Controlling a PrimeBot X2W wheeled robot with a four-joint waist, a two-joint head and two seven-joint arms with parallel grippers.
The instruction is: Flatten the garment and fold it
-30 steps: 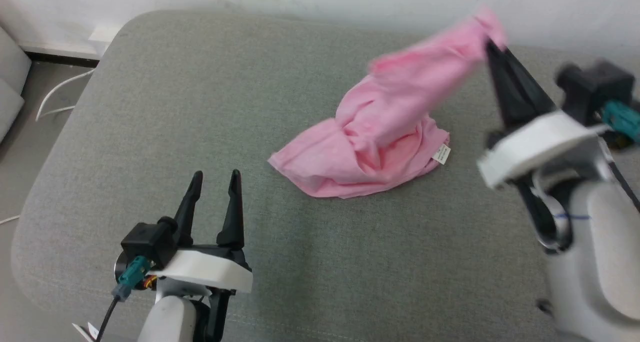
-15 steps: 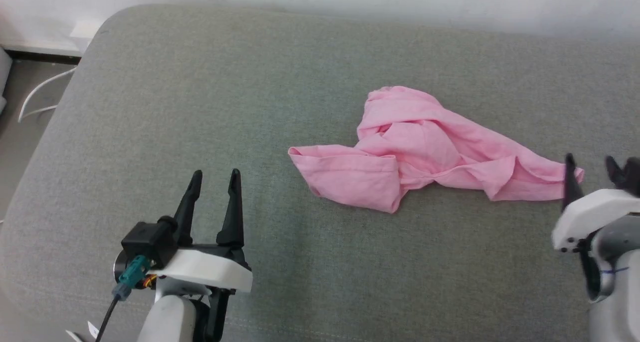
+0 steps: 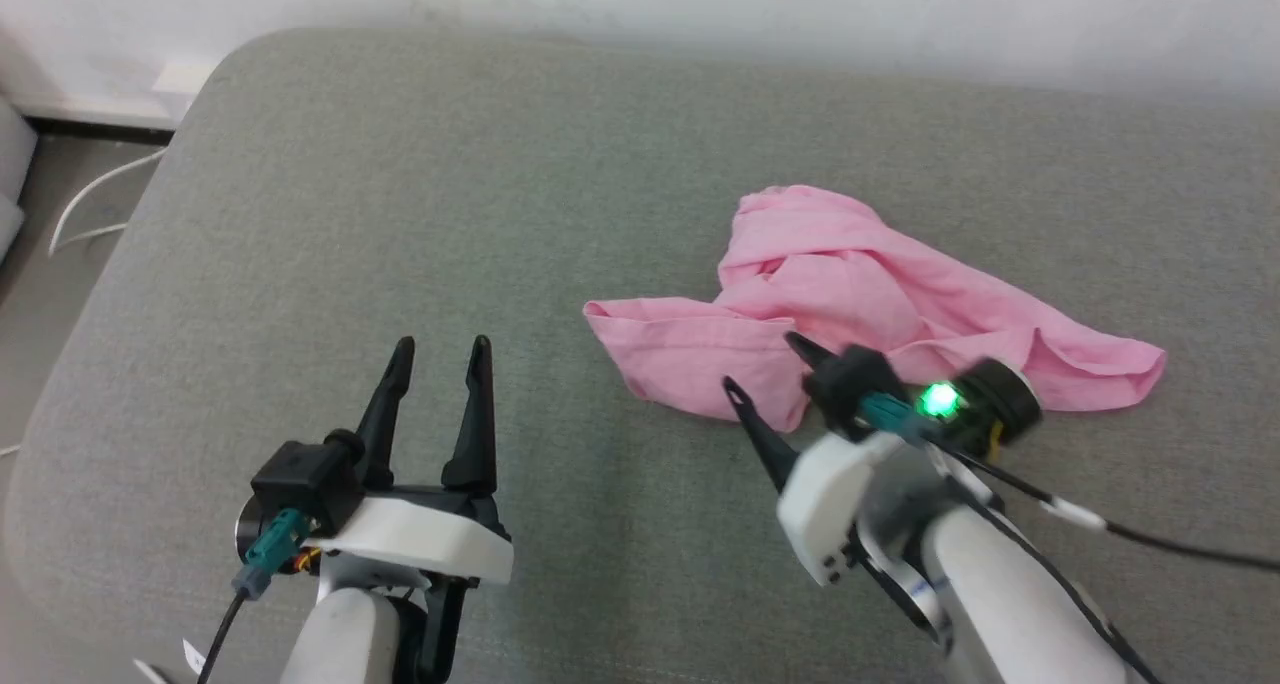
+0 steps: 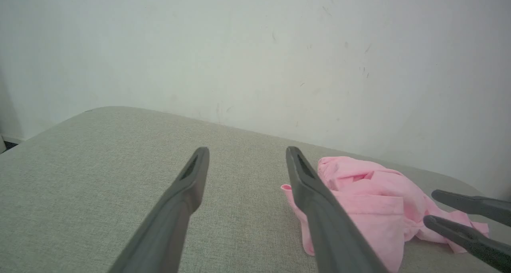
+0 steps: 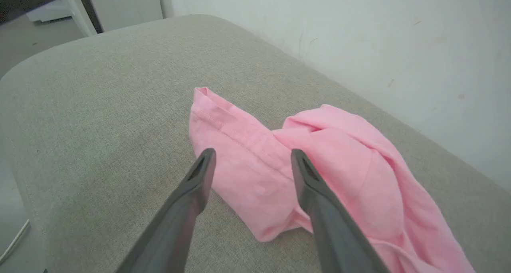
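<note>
The garment (image 3: 850, 294) lies crumpled at centre right of the head view on the grey cushion (image 3: 400, 214). It looks thin, soft and light, so it will likely sag and bunch wherever it is lifted. The stitched hem (image 5: 223, 125) looks the firmest hold. The right gripper (image 3: 765, 362) hovers there, fingers apart. The left gripper (image 3: 442, 344) sits at lower left, fingers apart and empty.

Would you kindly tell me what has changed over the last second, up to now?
The right gripper let go of the garment it had lifted, moved leftward, and now hovers open over its near-left hem. The garment dropped and spread rightward on the cushion. The left gripper stayed open, in place.
</note>
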